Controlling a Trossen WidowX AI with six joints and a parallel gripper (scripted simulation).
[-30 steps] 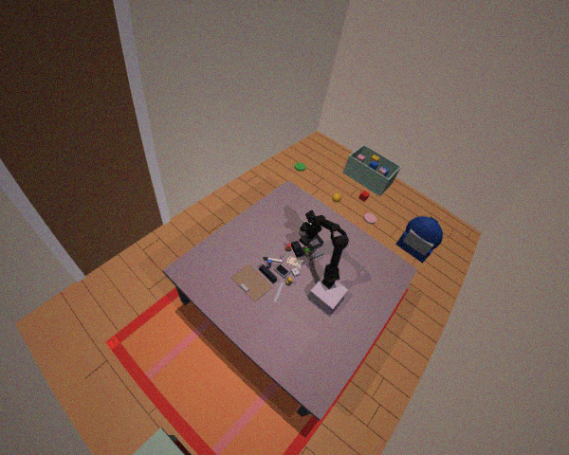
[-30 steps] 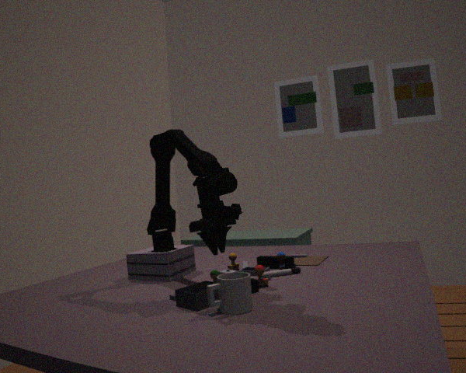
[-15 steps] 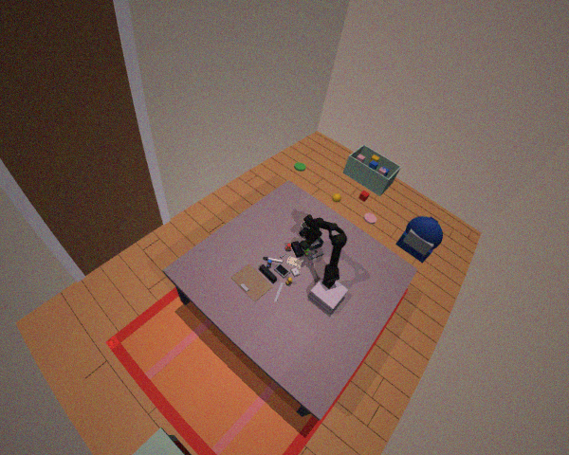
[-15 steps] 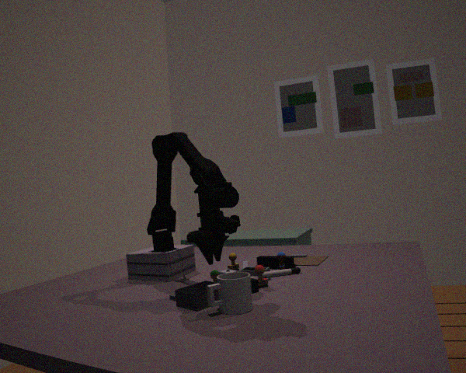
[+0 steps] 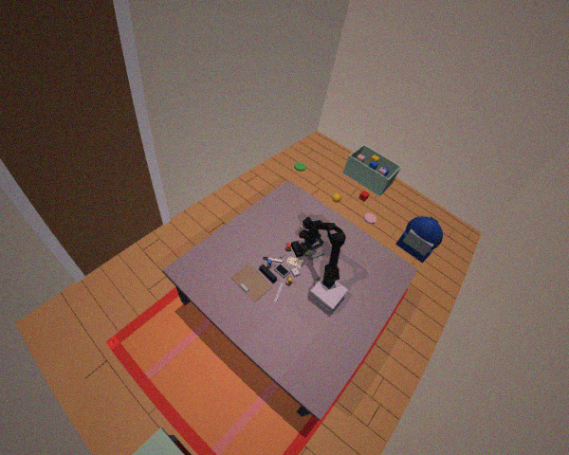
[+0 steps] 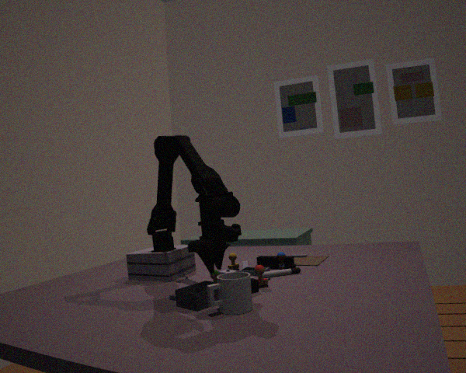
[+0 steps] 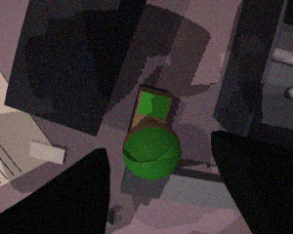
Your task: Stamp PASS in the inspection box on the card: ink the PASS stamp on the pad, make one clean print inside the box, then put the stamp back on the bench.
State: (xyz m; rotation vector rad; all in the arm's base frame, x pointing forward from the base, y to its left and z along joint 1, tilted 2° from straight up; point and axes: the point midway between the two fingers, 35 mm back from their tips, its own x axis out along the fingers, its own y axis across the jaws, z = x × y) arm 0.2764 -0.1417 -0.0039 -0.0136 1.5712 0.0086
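Note:
A stamp with a green ball knob (image 7: 152, 152) and a green label stands upright on the table, between a dark flat pad (image 7: 75, 46) and a dark tray (image 7: 264, 72). In the exterior view only a sliver of the stamp (image 6: 216, 274) shows. My gripper (image 7: 160, 150) (image 6: 215, 268) (image 5: 306, 252) points straight down just above the stamp. It is open, with a finger on each side of the knob and a clear gap to both. The pale card (image 7: 10, 136) (image 5: 294, 262) lies at the left edge of the wrist view. Its inspection box is not visible.
A grey mug (image 6: 234, 292) and a dark box stand close by the gripper. Stamps with red (image 6: 259, 274) (image 5: 287, 245), yellow (image 6: 233, 260) (image 5: 288, 281) and blue (image 6: 280, 256) knobs, a marker (image 6: 281, 272) and a brown board (image 5: 251, 282) lie nearby.

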